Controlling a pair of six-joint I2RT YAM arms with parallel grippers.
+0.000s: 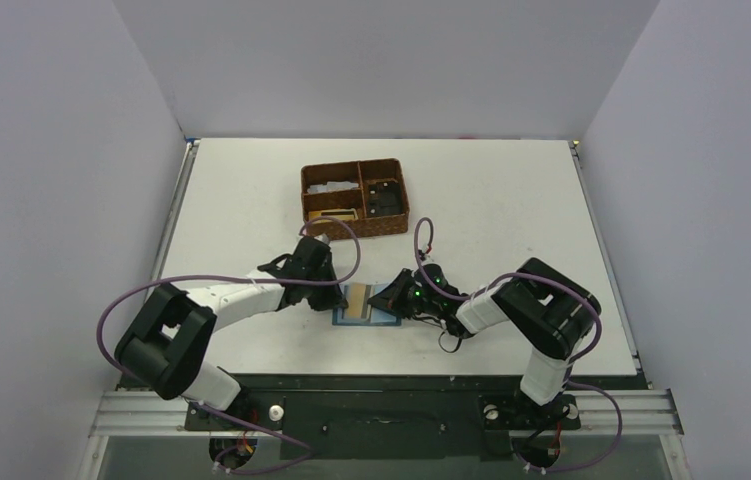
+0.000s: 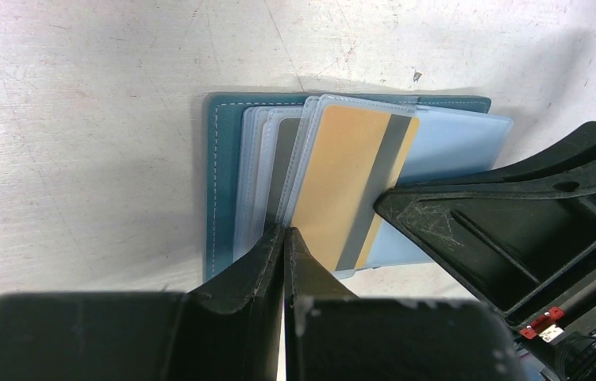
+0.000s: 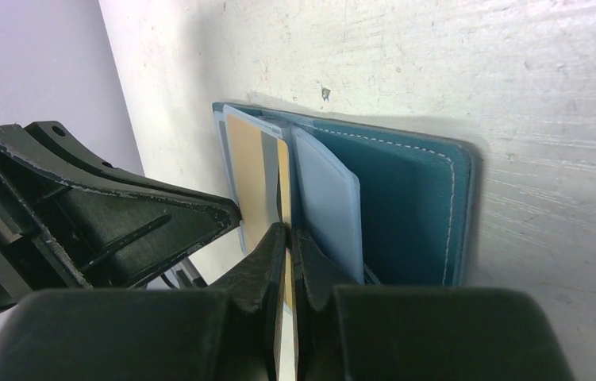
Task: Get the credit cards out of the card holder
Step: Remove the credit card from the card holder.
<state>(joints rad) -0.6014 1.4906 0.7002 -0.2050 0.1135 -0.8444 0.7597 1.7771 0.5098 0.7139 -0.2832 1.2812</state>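
Card (image 3: 248, 175), tan with grey stripe, is clamped in right gripper (image 3: 288, 232) at 3 o'clock of holder (image 3: 405, 198); left gripper (image 2: 284, 234), jaws together, at 9 o'clock.

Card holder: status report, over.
Left gripper jaws shut at sleeve edge. Right gripper jaws shut on tan-gold card. Card holder open flat, card not yet out. Basket well clear.

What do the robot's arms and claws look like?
The left arm and right arm are white tubes with chunky black joints. Purple cables loop along them. The left claw and right claw are black scratched plastic, with two pointed fingers each.
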